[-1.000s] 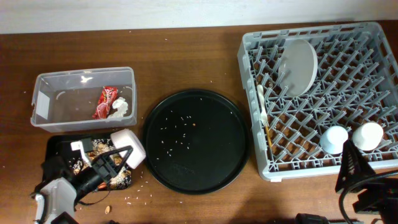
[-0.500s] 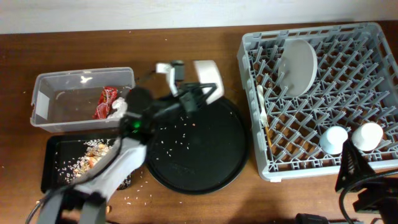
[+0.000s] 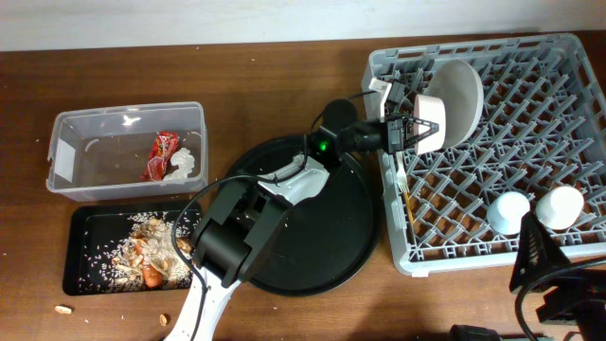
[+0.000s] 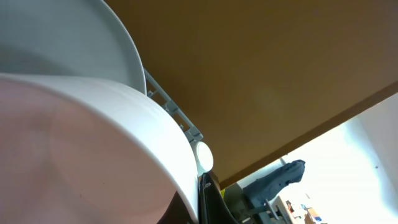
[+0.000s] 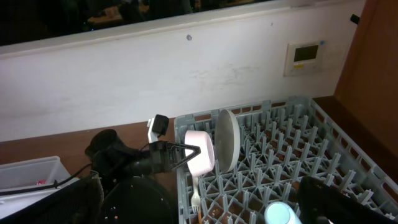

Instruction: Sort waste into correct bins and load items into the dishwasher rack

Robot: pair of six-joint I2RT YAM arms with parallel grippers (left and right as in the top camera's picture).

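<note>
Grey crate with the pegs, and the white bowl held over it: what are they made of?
Dishwasher rack: probably moulded plastic, matte grey, with a thin, uniform lattice and pegs. White bowl: smooth, opaque, with a soft sheen; ceramic or hard plastic, can't tell which.

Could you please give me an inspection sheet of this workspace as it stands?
Surface: wooden table, stray crumbs by black tray.
Job's things: white bowl at dishwasher rack beside upright plate; two cups and fork in rack; wrapper and tissue in clear tub; scraps and carrot in black tray.
Clutter: round black tray, few grains.
Grippers: left gripper shut on white bowl; right gripper high, open.
Cables: black cable along left arm.
Surroundings: white wall, wall panel.
</note>
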